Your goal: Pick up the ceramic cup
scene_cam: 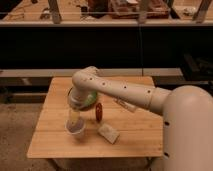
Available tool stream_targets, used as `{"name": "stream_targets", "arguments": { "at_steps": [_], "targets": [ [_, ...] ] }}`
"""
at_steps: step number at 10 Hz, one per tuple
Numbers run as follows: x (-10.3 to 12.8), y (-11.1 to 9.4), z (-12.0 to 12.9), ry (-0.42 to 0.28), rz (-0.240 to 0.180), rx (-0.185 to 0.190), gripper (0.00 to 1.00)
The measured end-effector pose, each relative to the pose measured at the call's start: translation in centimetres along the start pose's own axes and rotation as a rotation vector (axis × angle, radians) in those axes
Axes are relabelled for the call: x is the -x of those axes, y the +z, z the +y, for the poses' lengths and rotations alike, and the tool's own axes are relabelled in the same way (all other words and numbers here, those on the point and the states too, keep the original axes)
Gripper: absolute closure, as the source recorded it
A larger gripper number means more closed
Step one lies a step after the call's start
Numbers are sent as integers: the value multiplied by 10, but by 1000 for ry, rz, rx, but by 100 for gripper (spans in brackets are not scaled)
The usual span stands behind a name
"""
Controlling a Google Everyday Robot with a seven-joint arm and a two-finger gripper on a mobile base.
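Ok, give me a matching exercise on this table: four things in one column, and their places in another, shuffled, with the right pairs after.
Things:
1. ceramic cup
2. green bowl
3. whitish wedge block
4. gripper

Places:
A. right of the cup, near the table's front edge
B. behind the cup, partly hidden by the arm
C. front left part of the wooden table, below the gripper
D. reaching down from above, right at the cup's rim

Pairs: 1-C, 2-B, 3-A, 4-D

Ceramic cup (pixel 76 128) — upright; under gripper (pixel 74 119)
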Motion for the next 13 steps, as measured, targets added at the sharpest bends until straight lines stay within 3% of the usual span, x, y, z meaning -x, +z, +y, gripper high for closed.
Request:
{"name": "stream_targets", "arguments": {
  "at_steps": [2, 4, 5, 7, 9, 11, 13],
  "targets": [
    [-17, 29, -1, -6, 24, -1, 20],
    [-43, 49, 2, -23, 17, -52, 20],
    [-57, 51, 3, -26, 17, -78, 25],
    [-56, 50, 1, -23, 28, -68, 42],
    [-40, 32, -1, -15, 39, -68, 64],
    [-30, -1, -5, -13, 49, -95, 84],
    [-17, -34, -7, -22, 69, -115, 91]
  ]
}}
